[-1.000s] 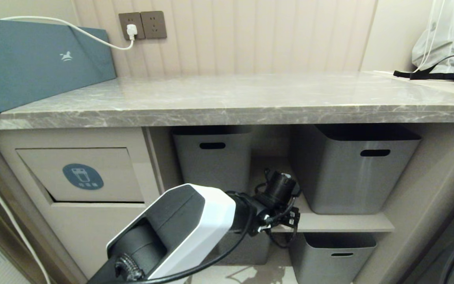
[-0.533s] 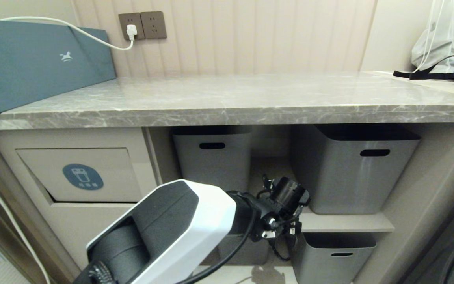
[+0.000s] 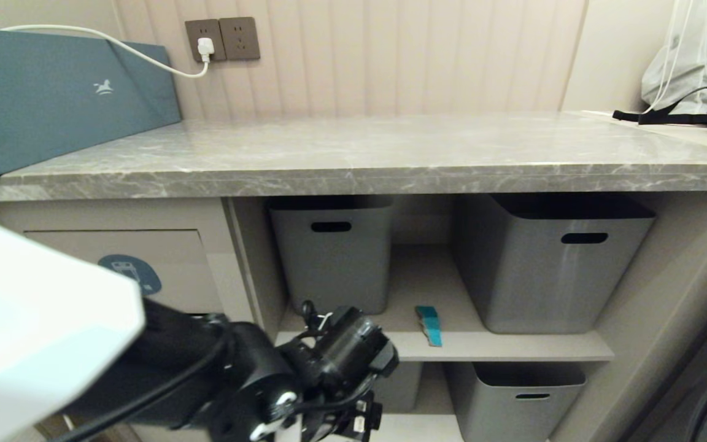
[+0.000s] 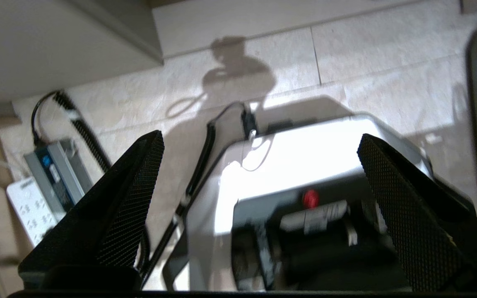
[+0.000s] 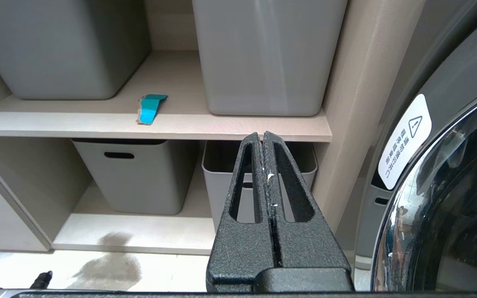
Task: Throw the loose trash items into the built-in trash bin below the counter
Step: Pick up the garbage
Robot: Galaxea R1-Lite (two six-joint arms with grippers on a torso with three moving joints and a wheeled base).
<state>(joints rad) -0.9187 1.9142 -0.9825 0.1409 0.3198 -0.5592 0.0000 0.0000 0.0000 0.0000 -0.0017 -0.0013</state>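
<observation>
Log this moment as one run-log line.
left tool: open, empty, aimed at floor | right tool: shut, parked | teal wrapper: on middle shelf between grey tubs | bin flap: closed

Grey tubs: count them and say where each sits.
4. Two on the upper shelf, left and right; two below, right and left, the left one mostly hidden behind the arm in the head view.

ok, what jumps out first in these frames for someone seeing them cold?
The robot's bulky white-and-black left arm fills the head view's lower left, partly covering the beige trash flap with its round blue bin icon. Its left gripper hangs open and empty above the tiled floor. A small teal-blue wrapper lies on the middle shelf between two grey plastic tubs.
</observation>
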